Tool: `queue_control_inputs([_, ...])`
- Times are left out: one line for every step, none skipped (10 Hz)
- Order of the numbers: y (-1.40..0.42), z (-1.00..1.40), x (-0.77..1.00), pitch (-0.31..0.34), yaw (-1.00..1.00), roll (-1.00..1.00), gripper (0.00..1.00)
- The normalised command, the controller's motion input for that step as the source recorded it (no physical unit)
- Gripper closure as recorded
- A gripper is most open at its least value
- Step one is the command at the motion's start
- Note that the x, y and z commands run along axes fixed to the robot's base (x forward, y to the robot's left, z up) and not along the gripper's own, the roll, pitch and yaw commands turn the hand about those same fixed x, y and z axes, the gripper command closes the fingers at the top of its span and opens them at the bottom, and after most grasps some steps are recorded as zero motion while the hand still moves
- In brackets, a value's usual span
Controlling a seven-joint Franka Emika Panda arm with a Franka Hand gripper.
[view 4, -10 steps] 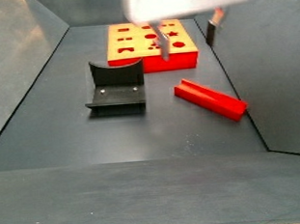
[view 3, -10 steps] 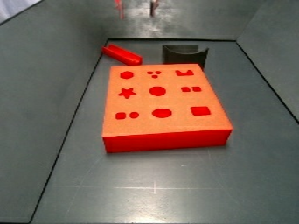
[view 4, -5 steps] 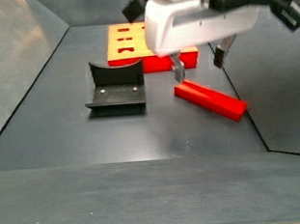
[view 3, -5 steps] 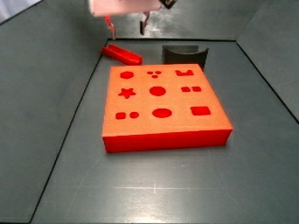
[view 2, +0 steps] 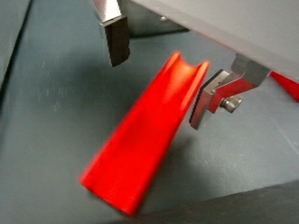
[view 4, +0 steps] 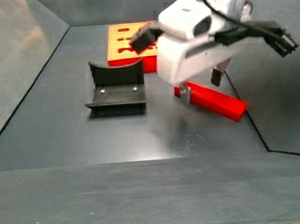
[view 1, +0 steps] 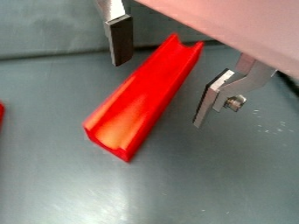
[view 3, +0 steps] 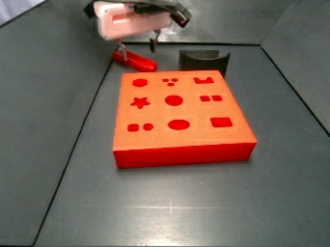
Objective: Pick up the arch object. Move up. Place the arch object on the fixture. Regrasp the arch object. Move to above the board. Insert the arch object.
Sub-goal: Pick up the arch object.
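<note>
Listing what we see: the arch object (view 1: 142, 103), a bright red bar with a channel along its top, lies flat on the dark counter (view 4: 142, 144) beside the board (view 3: 178, 118). The gripper (view 1: 159, 80) straddles it low; its fingers (view 1: 119, 39) stand apart, one on each side, not pressing the bar in both wrist views. The fixture (view 4: 116, 88) sits well apart from the arch object (view 4: 214, 99), empty, close to the board (view 4: 125, 40).
</note>
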Motion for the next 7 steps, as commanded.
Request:
queue_control_inputs([0.08, -0.42, 0.0, -0.044, 0.49, 0.0, 0.0])
queue_control_inputs([0.09, -0.43, 0.0, -0.017, 0.33, 0.0, 0.0])
queue_control_inputs([0.08, -0.39, 0.0, 0.0, 0.26, 0.0, 0.0])
queue_control_inputs([0.0, -0.19, -0.07, -0.007, 0.03, -0.01, 0.0])
queue_control_inputs([0.0, 0.0, 0.0, -0.009, 0.0, -0.01, 0.0])
queue_control_inputs([0.0, 0.0, 0.0, 0.0, 0.0, 0.0, 0.0])
queue_control_inputs([0.0, 0.0, 0.0, 0.0, 0.0, 0.0, 1.0])
